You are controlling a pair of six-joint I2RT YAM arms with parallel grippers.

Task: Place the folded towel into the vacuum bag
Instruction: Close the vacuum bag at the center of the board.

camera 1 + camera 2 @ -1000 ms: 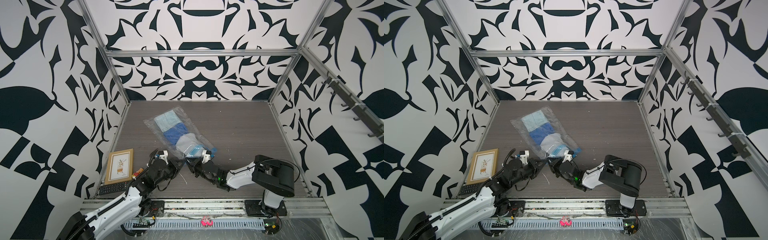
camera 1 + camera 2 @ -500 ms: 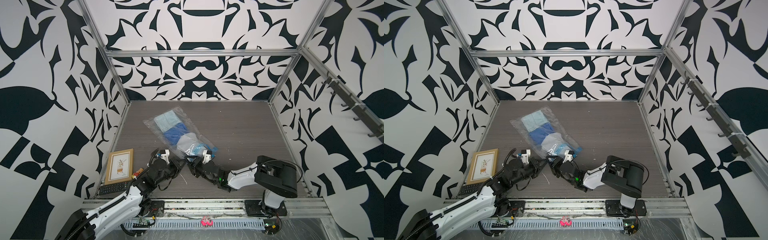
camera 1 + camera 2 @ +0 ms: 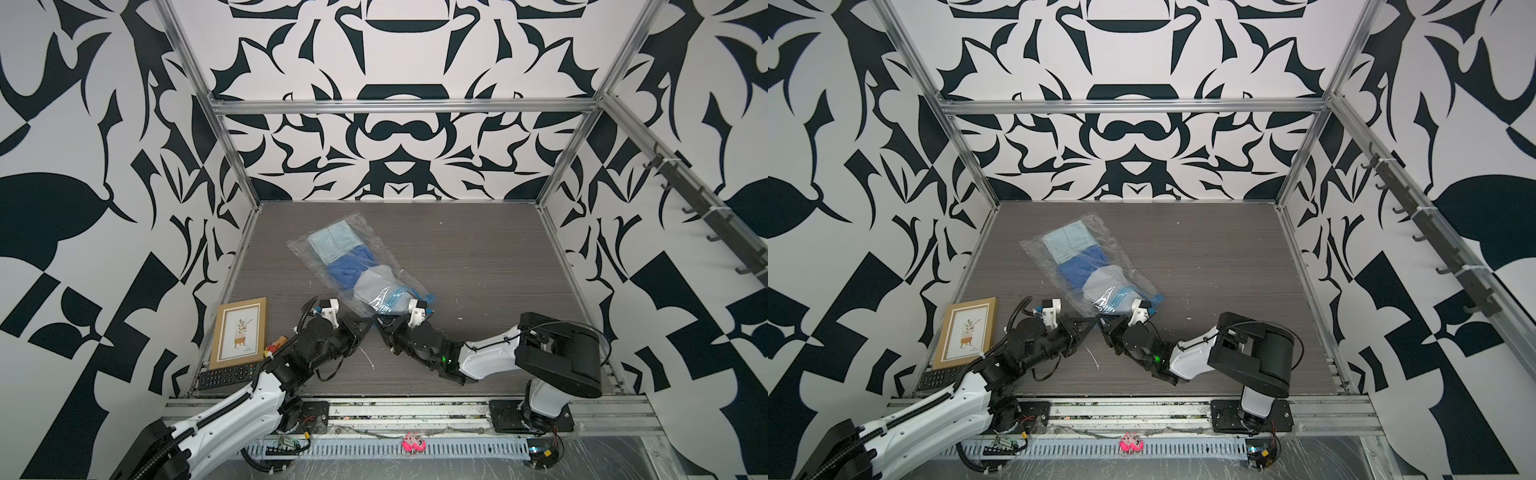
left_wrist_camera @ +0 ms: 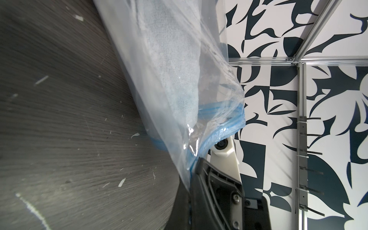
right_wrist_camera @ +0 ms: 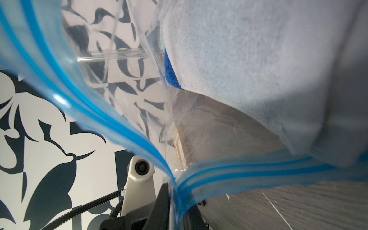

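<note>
Grey wood-grain table [image 3: 478,257] floored the black-and-white patterned booth. At its left edge sat a picture frame [image 3: 239,332], with a black remote [image 3: 226,376] just in front of it. Next came the left gripper [image 3: 367,326], clenched on the near corner of the vacuum bag [image 3: 370,241] (both claws met at that same corner). The bag lay left of the table's middle. Its long axis ran diagonally, with the closed end pointing far left and the zip strip [image 3: 428,298] pointing near right, toward the arms. Both top views showed a light blue cloth [image 3: 332,241], a dark blue cloth [image 3: 353,266] and a pale towel [image 3: 372,286] in a row inside. The right gripper [image 3: 380,325] was still closing on the strip. Both wrist views showed the bag's mouth raised off the table. Only the right wrist view looked between the parted strips at the towel within.
</note>
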